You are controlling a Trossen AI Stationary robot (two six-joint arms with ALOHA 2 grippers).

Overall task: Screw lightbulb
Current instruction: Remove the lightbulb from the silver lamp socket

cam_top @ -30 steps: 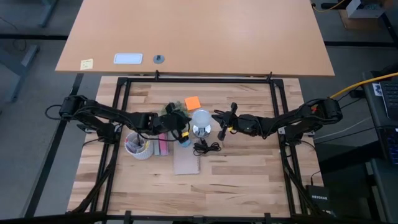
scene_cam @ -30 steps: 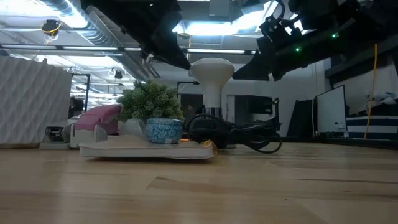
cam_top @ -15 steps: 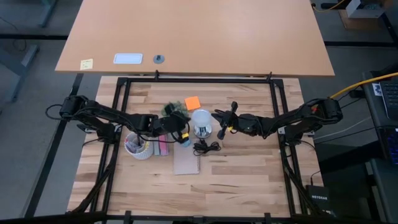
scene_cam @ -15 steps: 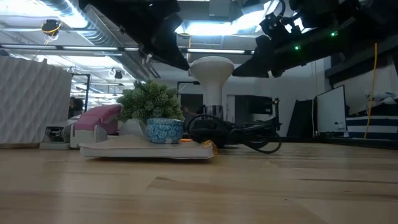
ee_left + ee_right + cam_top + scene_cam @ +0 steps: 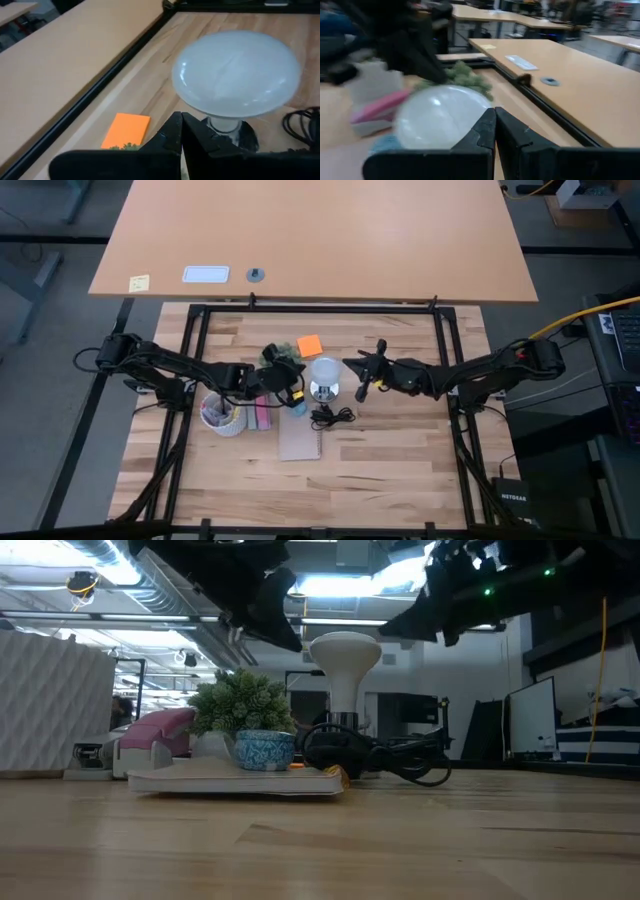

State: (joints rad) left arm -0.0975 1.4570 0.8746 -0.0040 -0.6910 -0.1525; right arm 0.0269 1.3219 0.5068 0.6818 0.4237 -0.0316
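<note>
- High view: the lightbulb (image 5: 324,370) stands upright on the silver socket (image 5: 322,391) at mid-table, between both arms. The left gripper (image 5: 293,374) and right gripper (image 5: 363,370) flank it, neither touching.
- Low view: the lightbulb (image 5: 344,665) sits globe-up over the black cord (image 5: 385,755), apparently already seated.
- Left wrist view: fingers (image 5: 172,131) pressed together, holding nothing, near the bulb's neck.
- Right wrist view: fingers (image 5: 487,129) likewise closed and empty. Screwing looks finished or paused; any further turn first calls for opening around the globe.

Lab or workshop, exposed ceiling ducts (image 5: 120,570), rows of bare desks (image 5: 580,60), monitor (image 5: 533,720)
</note>
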